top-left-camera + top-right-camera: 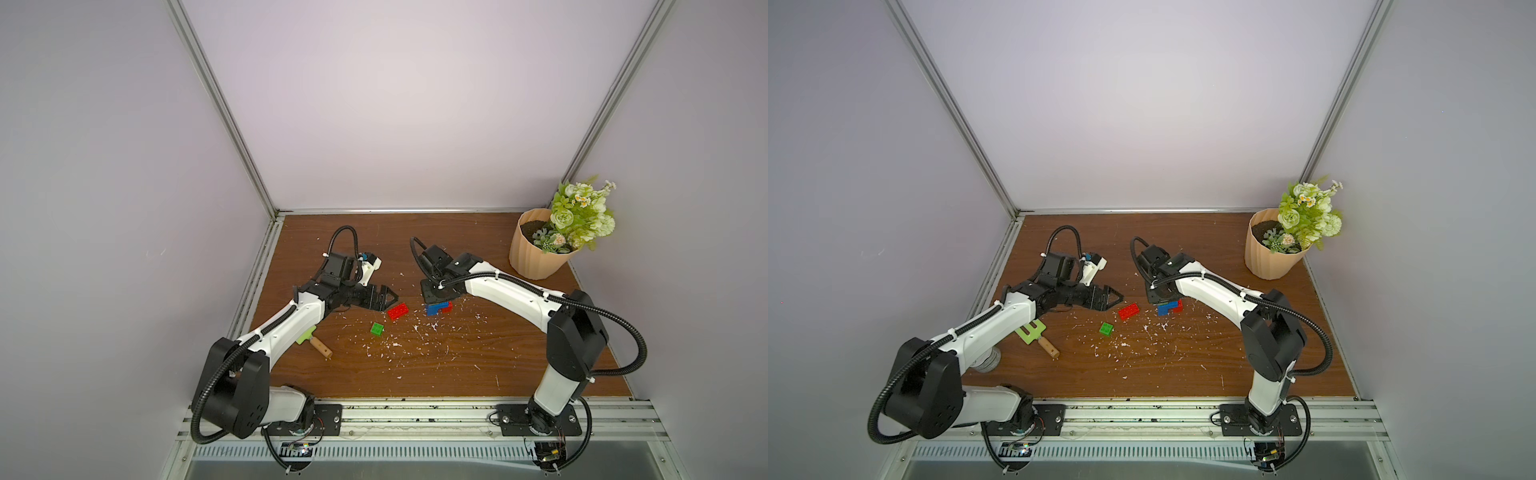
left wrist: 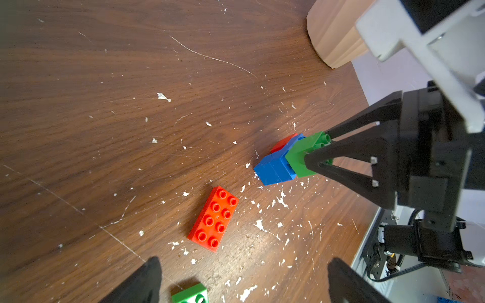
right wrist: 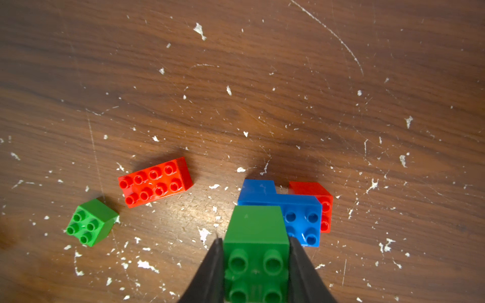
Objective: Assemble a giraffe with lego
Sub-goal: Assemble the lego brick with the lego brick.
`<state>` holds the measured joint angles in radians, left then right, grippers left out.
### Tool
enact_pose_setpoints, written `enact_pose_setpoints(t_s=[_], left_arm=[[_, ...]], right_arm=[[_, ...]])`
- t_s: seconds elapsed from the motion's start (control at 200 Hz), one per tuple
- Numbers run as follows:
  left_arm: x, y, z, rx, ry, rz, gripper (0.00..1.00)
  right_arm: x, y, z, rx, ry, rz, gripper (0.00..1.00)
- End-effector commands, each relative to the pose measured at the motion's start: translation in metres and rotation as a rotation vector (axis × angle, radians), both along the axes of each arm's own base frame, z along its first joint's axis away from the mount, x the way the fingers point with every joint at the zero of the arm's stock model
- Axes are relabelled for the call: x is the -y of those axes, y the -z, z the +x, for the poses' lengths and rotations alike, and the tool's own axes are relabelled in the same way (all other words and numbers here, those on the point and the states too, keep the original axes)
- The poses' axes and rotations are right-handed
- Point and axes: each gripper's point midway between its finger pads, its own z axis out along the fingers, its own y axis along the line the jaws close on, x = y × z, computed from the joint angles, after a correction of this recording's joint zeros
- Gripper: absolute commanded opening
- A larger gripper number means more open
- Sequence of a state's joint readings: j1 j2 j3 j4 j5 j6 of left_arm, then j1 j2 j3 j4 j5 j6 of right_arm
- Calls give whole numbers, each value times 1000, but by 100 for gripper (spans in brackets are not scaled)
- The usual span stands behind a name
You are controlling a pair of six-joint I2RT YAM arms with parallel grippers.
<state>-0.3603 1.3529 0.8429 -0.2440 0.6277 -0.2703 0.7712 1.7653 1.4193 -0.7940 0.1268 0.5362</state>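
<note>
The giraffe (image 3: 288, 207) stands on the wooden table as a blue L-shaped body (image 2: 275, 168) with a red brick (image 3: 319, 196) at one end. A green cube brick (image 3: 256, 230) sits on the body's other end, studs up. My right gripper (image 3: 256, 241) is shut on that green brick, one finger on each side. In both top views the right wrist covers most of the figure (image 1: 438, 308) (image 1: 1169, 307). A long red lego brick (image 1: 398, 311) (image 2: 214, 219) and a loose green cube (image 1: 377, 328) (image 3: 90, 223) lie to its left. My left gripper (image 2: 244, 280) (image 1: 392, 300) hovers open beside the long red brick, holding nothing.
A ribbed pot of flowers (image 1: 536, 249) stands at the back right corner. A green slotted tool with a wooden handle (image 1: 316, 343) lies under my left arm. White flecks (image 1: 395, 345) litter the table's middle. Walls close in the left, back and right.
</note>
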Motion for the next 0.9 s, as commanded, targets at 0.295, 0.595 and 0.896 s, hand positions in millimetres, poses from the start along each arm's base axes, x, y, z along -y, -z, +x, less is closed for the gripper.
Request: enact_pose_setpoints(t_s=[0.295, 0.595, 0.896], left_arm=[[4, -12, -1, 21, 11, -15, 99], [4, -13, -1, 24, 11, -15, 100], [4, -14, -1, 25, 11, -15, 99]], right_arm=[[3, -1, 2, 9, 18, -20, 18], [5, 12, -5, -29, 25, -19, 18], [9, 24, -12, -70, 21, -53, 18]])
